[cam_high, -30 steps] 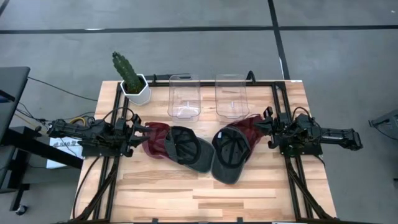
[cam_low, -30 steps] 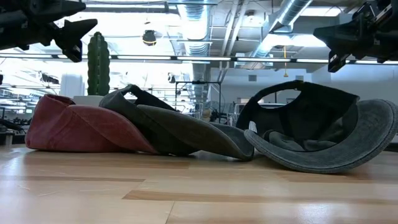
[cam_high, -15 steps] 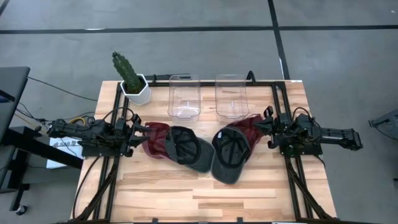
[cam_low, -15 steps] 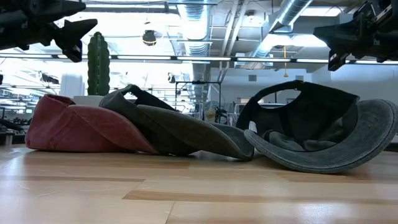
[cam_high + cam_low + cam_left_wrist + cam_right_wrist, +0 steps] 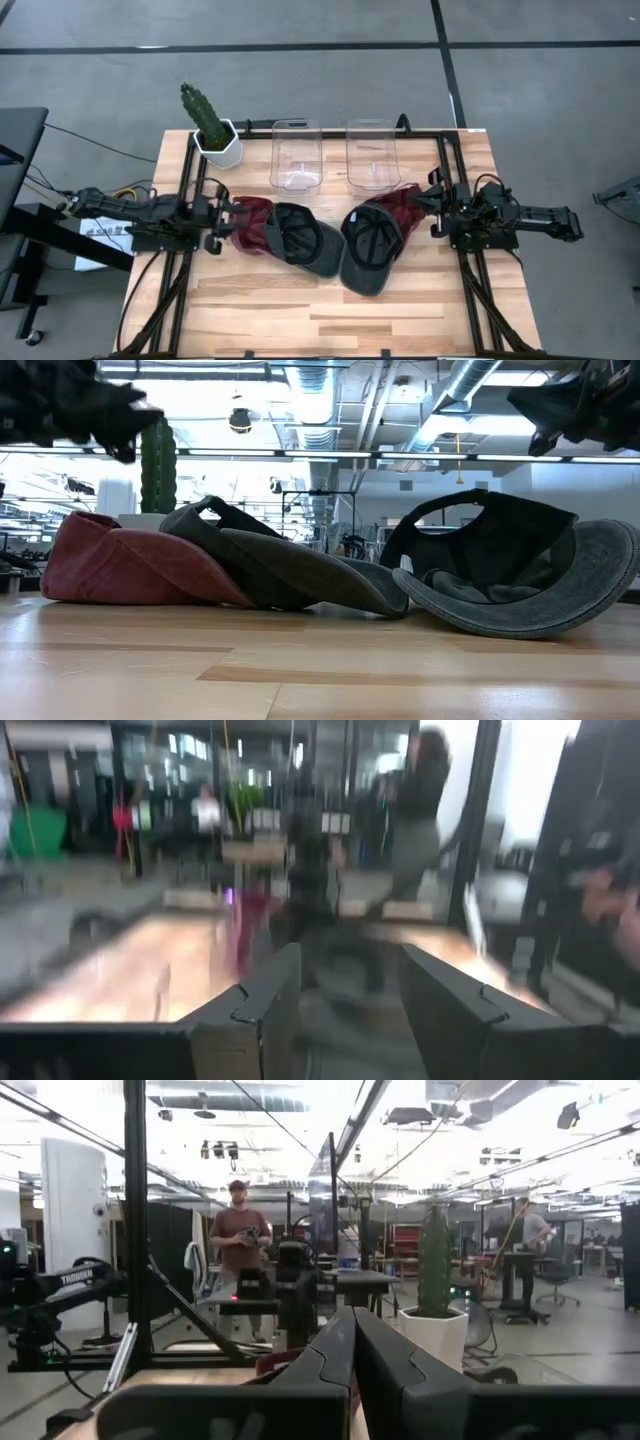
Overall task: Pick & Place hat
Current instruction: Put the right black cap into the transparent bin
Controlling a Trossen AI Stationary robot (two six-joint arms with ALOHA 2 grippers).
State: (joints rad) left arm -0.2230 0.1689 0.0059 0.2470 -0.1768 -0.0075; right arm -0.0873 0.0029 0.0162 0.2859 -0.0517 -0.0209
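Note:
Two caps with red crowns and dark grey brims lie side by side mid-table. The left hat [image 5: 285,232] [image 5: 200,565] rests on its side, crown toward the left. The right hat [image 5: 372,240] [image 5: 510,580] lies with its opening up and its brim on the wood. My left gripper [image 5: 232,213] [image 5: 350,1005] hovers just left of the left hat's crown, fingers open. My right gripper [image 5: 425,200] [image 5: 353,1345] hovers just right of the right hat, fingers shut. Neither touches a hat.
Two clear plastic containers [image 5: 296,155] [image 5: 372,153] stand behind the hats near the far edge. A cactus in a white pot [image 5: 212,130] is at the far left corner. Black frame rails [image 5: 455,180] run along both sides. Bare wood lies near the front edge. A person [image 5: 240,1230] stands beyond the table.
The left arm has started to move: its gripper is blurred in the low view and has dipped slightly. The right gripper has risen a little in the low view. Both hats lie where they were.

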